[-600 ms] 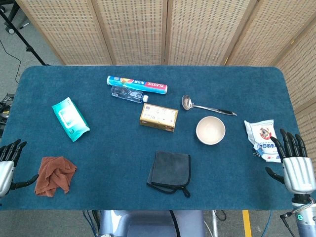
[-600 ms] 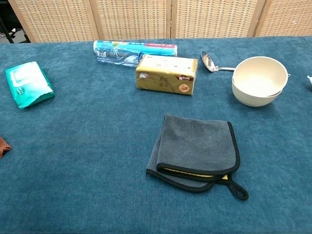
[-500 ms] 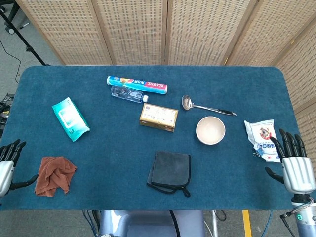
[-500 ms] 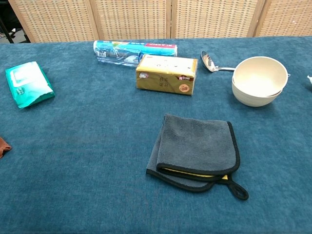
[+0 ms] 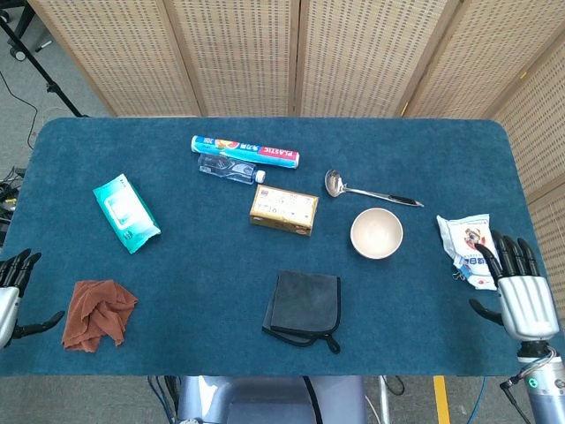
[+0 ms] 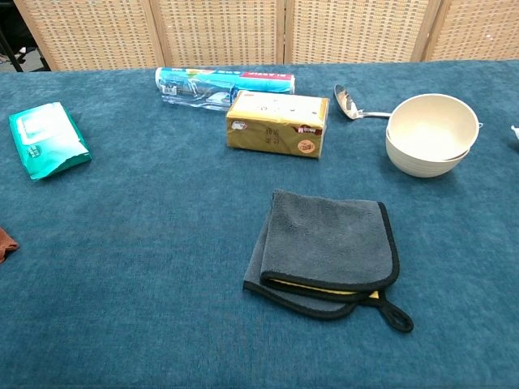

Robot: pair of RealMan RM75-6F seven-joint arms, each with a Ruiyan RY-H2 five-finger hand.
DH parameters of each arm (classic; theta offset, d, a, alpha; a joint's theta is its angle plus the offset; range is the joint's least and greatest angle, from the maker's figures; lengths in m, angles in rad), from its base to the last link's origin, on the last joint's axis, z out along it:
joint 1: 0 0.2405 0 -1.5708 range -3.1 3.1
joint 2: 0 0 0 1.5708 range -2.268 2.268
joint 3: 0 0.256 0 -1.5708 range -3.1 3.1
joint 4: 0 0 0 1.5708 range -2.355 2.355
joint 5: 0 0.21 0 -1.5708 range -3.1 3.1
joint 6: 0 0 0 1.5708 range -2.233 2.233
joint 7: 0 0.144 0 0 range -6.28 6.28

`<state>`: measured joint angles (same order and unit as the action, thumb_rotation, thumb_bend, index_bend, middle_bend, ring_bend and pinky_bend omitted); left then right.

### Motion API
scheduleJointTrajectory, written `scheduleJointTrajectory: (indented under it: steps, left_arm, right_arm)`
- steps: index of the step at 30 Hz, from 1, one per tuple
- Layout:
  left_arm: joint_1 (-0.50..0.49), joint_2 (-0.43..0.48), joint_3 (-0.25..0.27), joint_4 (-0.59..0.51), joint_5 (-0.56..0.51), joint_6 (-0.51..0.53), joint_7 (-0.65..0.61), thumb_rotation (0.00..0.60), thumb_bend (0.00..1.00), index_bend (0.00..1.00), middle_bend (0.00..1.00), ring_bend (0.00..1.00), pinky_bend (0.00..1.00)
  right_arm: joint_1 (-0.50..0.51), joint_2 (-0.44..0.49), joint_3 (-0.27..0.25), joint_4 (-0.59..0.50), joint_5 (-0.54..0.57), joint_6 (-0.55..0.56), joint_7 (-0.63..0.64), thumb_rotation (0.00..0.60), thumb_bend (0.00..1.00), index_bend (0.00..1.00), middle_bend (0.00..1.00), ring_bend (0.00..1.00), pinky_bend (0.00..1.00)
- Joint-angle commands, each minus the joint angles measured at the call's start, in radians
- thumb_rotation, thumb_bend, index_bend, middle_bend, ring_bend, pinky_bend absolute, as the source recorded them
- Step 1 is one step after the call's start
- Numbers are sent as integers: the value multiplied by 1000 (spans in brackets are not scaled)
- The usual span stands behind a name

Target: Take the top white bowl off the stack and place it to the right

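Note:
A stack of white bowls [image 5: 377, 233] [image 6: 431, 134] stands on the blue table, right of centre; the chest view shows one bowl nested in another. My right hand [image 5: 523, 297] hovers at the table's front right edge, fingers spread and empty, well to the right of the stack. At the front left edge my left hand [image 5: 11, 296] is partly cut off by the frame, with its fingers apart and nothing in them. Neither hand shows in the chest view.
A white snack bag [image 5: 468, 246] lies between the bowls and my right hand. A ladle [image 5: 366, 190] lies behind the bowls. A yellow tissue pack [image 5: 283, 209], plastic-wrap box [image 5: 244, 151], bottle [image 5: 228, 167], green wipes [image 5: 126, 212], brown rag [image 5: 98, 314] and grey cloth [image 5: 303, 306] lie about.
My right hand has crept slightly forward and left, toward the snack bag. My left hand has slid a little further off the left edge. The bowls have not moved.

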<state>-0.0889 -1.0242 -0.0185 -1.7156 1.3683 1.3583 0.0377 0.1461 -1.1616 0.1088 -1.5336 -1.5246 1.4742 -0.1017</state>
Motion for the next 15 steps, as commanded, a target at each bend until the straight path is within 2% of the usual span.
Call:
scheduleJointTrajectory:
  steps: [1,6,15]
  left_arm:
    - [0,2,0,-1,-1,-1,-3,423,167,0,0,0,0]
    - [1,7,2,-3,2,0,-7,423,167,0,0,0,0]
    - [1,4,3,1,1,-2,-3,423,167,0,0,0,0]
  right_arm:
    - [31,13,8,-21,11,-44,-36,600,105,138,0,0,0]
    - [48,5,5,-35,24,-76,-84,600,105,138,0,0,0]
    - [6,-29,-12,-17,39,-24,-52,600,105,138,0,0,0]
